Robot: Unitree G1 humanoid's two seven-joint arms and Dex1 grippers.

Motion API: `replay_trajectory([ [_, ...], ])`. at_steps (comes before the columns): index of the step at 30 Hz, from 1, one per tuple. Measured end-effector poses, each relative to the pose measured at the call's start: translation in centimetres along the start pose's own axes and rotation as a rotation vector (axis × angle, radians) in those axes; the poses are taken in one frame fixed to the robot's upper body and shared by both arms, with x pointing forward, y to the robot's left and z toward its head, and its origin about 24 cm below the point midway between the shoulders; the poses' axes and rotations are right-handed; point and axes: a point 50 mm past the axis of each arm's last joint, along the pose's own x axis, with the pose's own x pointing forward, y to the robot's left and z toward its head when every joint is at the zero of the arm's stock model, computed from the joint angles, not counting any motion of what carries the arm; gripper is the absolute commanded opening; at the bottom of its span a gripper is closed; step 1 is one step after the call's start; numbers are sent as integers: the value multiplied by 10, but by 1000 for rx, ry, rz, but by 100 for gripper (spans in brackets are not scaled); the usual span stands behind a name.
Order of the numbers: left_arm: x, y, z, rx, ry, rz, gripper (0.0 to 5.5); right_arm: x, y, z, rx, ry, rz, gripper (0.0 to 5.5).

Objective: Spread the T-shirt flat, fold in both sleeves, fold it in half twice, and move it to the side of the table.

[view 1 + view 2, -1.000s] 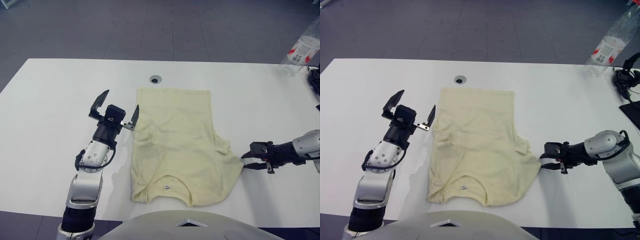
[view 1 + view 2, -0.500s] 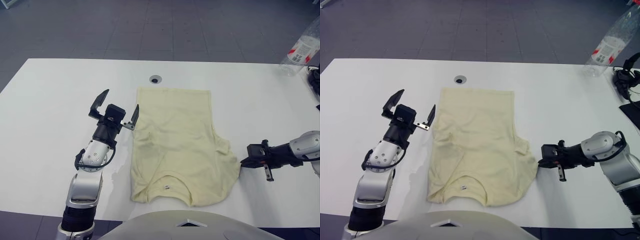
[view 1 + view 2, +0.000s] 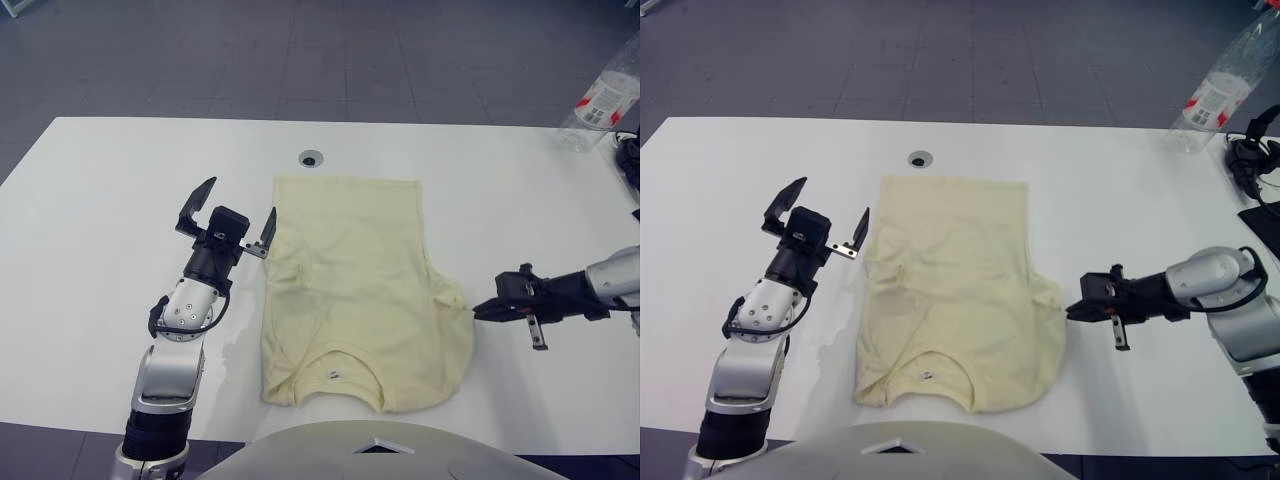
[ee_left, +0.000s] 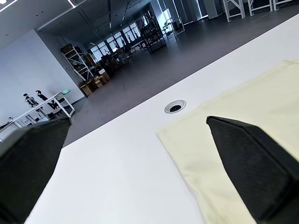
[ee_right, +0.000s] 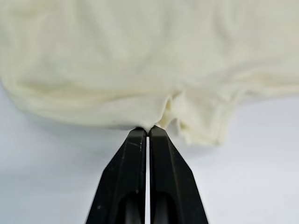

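Left eye view: pale yellow shirt (image 3: 355,290) lies flat at the middle of the white tabletop (image 3: 100,200), collar toward the near edge, hem toward the far edge. Left edge runs straight. Right edge bulges out at the sleeve, where the cloth is bunched. Left hand (image 3: 238,203) hangs just left of the shirt's far half, released, fingers spread wide; its right finger is at the shirt's left edge. Right hand (image 3: 483,310) is low over the tabletop at the shirt's right edge, pointing left, its tips touching the bunched sleeve. Round hole (image 3: 311,158) in the tabletop sits just beyond the hem's far-left corner. Clear bottle (image 3: 600,100) stands at the far right corner, well apart from the shirt.

Right eye view: same layout. Right hand's tips meet the sleeve bunch; left hand is spread beside the shirt's left edge.

Left wrist view: the two dark fingers (image 4: 252,168) stand far apart with bare tabletop between them. One finger is over the shirt (image 4: 243,107). The hole (image 4: 174,107) lies beyond the hem corner.

Right wrist view: both fingers (image 5: 126,186) are pressed together, only a thin line between them. Tips sit at a pucker in the shirt's (image 5: 140,56) edge, and the cloth folds run into them, so the hand looks clenched on the sleeve edge. White tabletop (image 5: 46,177) shows either side.
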Motion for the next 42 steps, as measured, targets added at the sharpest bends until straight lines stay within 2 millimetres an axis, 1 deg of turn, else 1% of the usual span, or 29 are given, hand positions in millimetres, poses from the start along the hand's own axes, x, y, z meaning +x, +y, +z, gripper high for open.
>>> replay_trajectory([
  [1,0,0,0,0,2,0,540,1,-1,7,-7,-45,3,5],
  [4,1,-1,-2,-1,7,-5,540,8,0,20,-7,-129,21,5],
  [7,3,0,-1,2,0,-5,540,16,4,28,-29,-154,61,5],
  [9,3,0,-1,4,0,-6,540,25,7,29,-33,-166,85,5],
  [12,4,0,-1,7,0,-8,540,45,9,33,-53,-178,114,5],
  [15,6,0,-2,8,1,-14,540,63,8,39,-83,-175,124,5],
  [18,8,-1,-4,8,5,-28,540,77,5,45,-104,-192,117,5],
  [24,12,-1,-2,12,-9,-37,540,94,-5,45,-97,-192,74,5],
  [29,12,-2,-5,10,1,-41,540,100,-7,41,-86,-175,76,5],
  [32,12,-2,-7,10,8,-42,540,103,-4,43,-155,-183,91,55],
  [35,12,-2,-7,11,6,-43,540,107,4,42,-195,-206,128,106],
  [37,12,-2,-8,11,10,-44,540,109,5,42,-191,-223,125,132],
  [40,14,-2,-9,12,13,-45,540,115,6,48,-147,-290,123,182],
  [42,15,-2,-9,13,11,-45,540,116,7,49,-126,-303,119,207],
])
